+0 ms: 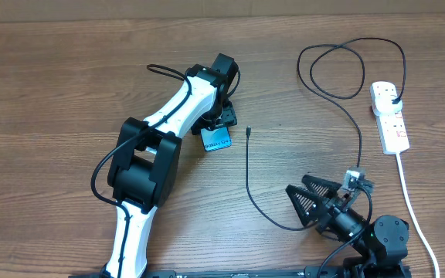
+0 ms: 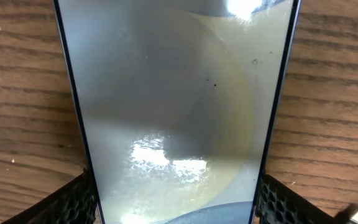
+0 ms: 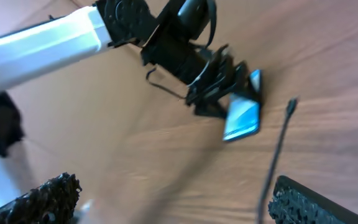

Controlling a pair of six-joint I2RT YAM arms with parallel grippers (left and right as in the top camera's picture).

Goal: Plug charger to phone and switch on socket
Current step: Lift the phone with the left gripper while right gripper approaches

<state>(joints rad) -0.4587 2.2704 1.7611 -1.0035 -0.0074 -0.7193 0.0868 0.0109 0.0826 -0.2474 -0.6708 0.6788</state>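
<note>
- Near mid-table, the phone lies flat on the wooden table, its cyan screen up and its far end tucked under the left gripper.
- Left gripper: the jaws are closed against the phone's two long edges. In the left wrist view, the black fingers press the dark edges on either side and the glossy screen fills the space between them.
- Charger: its tip rests on the table just beside the phone, on the side toward the socket, and does not touch it. The thin black cable runs from the tip toward the near edge and bends past the right gripper. It then climbs, loops, and ends at the plug.
- Socket: it lies at the far right with the plug seated in its far end. A white cord trails from it toward the near edge.
- Right gripper: it is raised above the table near the near edge, well apart from the phone. Its jaws are spread wide with nothing between the fingers.
</note>
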